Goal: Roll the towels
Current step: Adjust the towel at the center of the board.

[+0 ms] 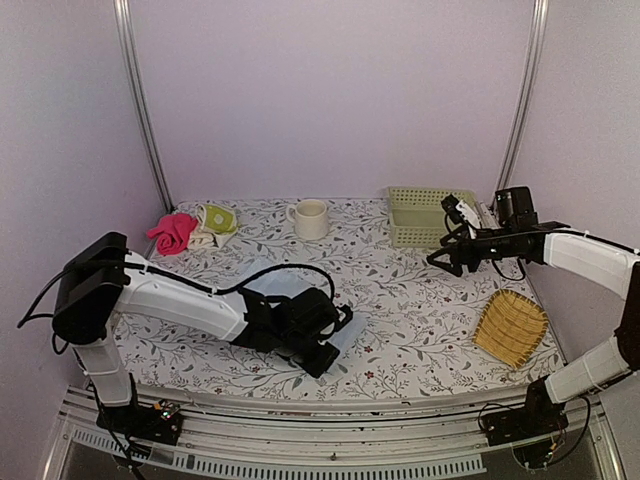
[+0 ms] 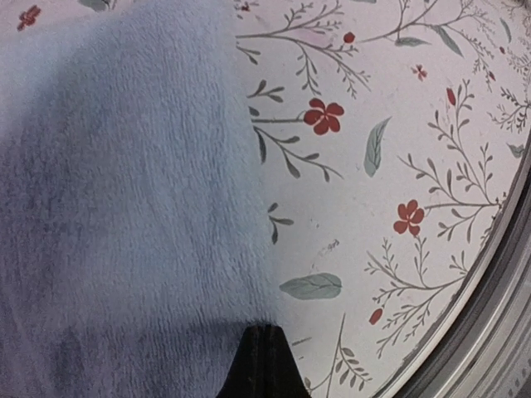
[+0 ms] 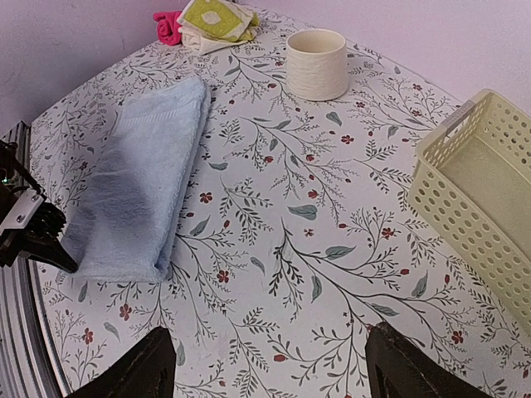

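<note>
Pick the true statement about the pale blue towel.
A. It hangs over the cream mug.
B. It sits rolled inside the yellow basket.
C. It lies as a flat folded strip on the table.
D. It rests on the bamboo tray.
C: the pale blue towel lies flat and unrolled on the table, with the left gripper, jaws shut, at its near corner.

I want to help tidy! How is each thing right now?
blue towel: flat, unrolled.
green towel: folded, unrolled.
pink cloth: bunched.
cup: upright.
basket: upright, looks empty.
tray: empty.
left claw: shut at blue towel's edge.
right claw: open, empty.
</note>
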